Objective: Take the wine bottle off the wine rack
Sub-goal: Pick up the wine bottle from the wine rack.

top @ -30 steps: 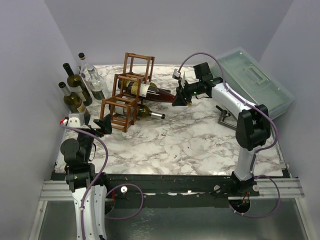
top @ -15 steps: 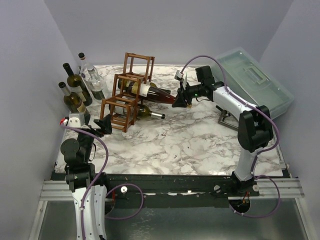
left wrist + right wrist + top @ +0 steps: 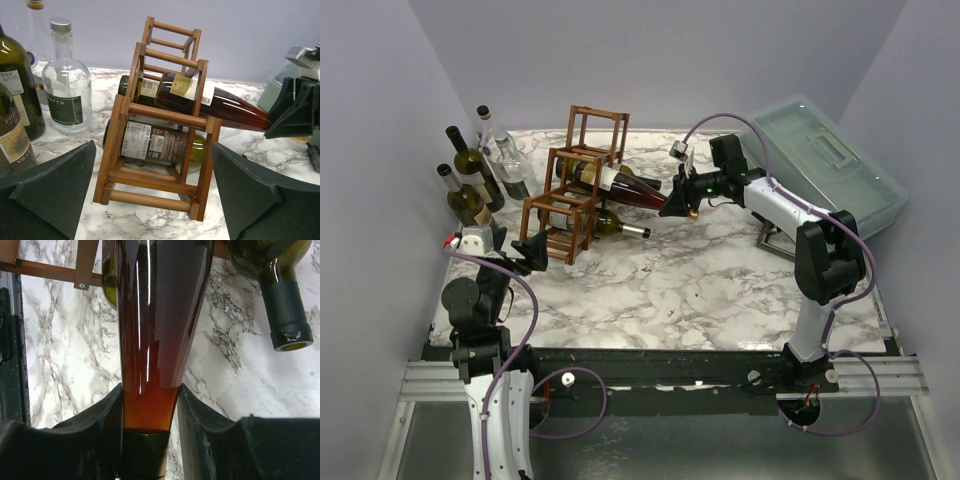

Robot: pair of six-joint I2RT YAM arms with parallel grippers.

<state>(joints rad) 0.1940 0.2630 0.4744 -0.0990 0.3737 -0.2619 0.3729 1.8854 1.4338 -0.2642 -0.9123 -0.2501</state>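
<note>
**Got the wine bottle [image 3: 630, 185] by the neck, lying in the wine rack [image 3: 165, 114]**

The wine bottle's on its side in the middle tier of the wine rack, at the back left of the bench [image 3: 720, 285], neck poking out toward my right arm. My right fingers [image 3: 107, 417] are clamped on that neck, one each side. A green bottle [image 3: 610, 222] lies in the cell below. My left fingers [image 3: 55, 187] are spread wide at the rack's near end, holding nothing.

Wine rack [image 3: 167, 115]: reddish-brown wood, thin bars, square cells in stepped tiers, standing upright at back left. Wine bottle [image 3: 630, 185]: reddish-amber glass, pale label, lying in the middle tier, neck poking out rightward; base seemingly inside the cell.
</note>
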